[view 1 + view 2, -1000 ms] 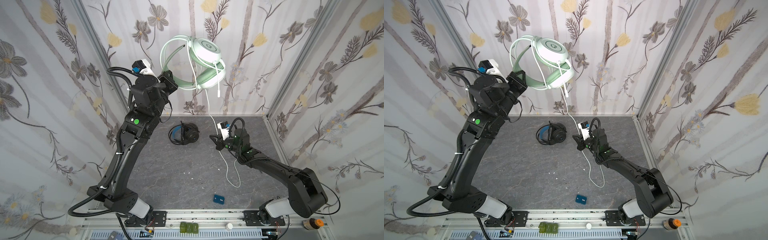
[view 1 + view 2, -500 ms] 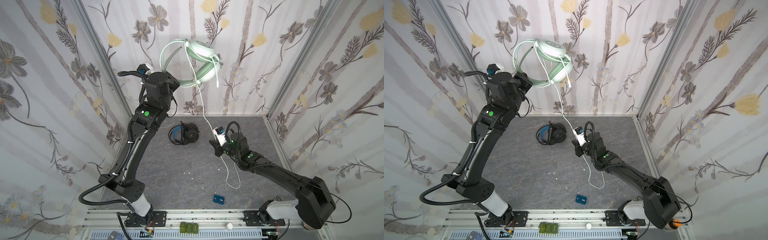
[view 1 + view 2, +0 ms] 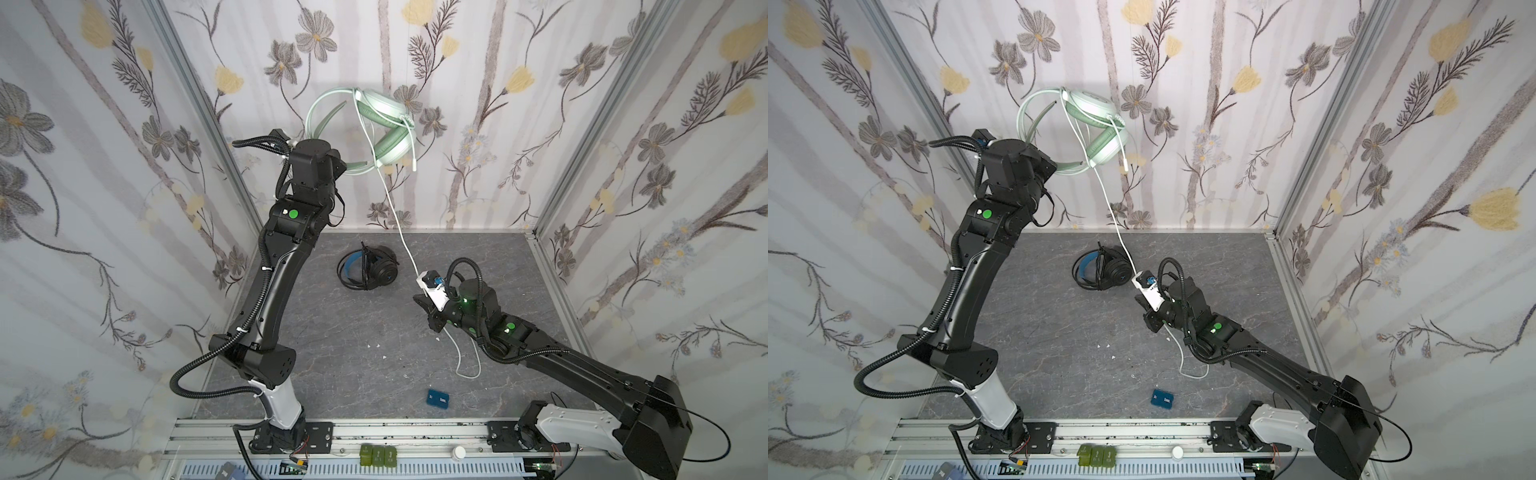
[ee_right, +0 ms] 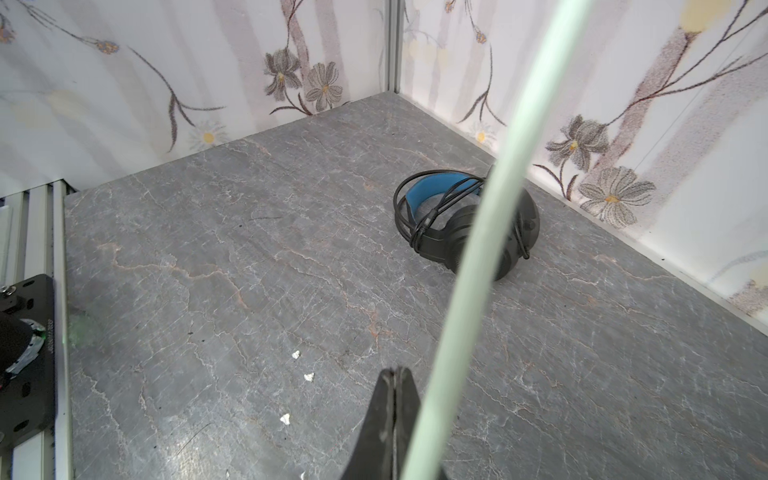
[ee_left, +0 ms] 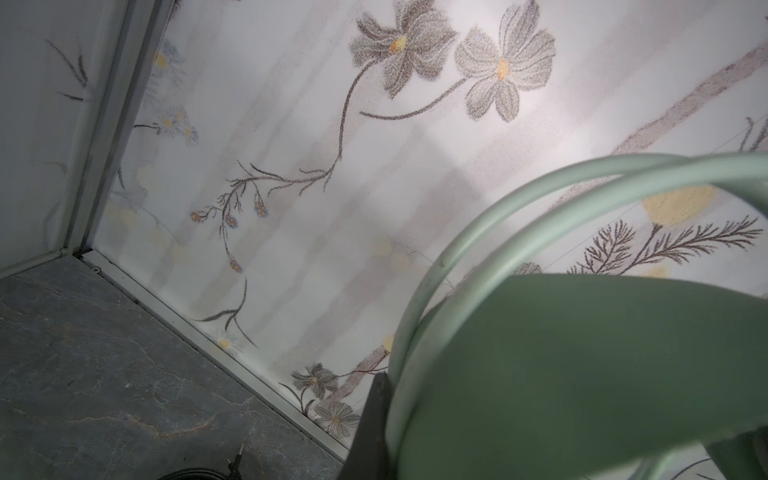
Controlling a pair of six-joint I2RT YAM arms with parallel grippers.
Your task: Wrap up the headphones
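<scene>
Left gripper (image 3: 341, 166), clamped on the mint-green headset (image 3: 382, 112) band, lowered it. Pale cable (image 3: 398, 224) now taut beside the pinched-together right gripper (image 4: 394, 386); the wrap is progressing.

The mint-green headphones (image 3: 388, 143) are trailing a white cable (image 3: 400, 226); the black headphones (image 3: 383, 270) are showing a blue band; the table (image 3: 332, 353) is looking grey-veined, the walls (image 3: 478, 83) floral.

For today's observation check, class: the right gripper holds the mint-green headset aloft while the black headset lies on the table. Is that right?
Not quite. It is the left gripper, not the right, that holds the mint-green headset aloft, as both top views show. The black headset does lie on the table.
</scene>
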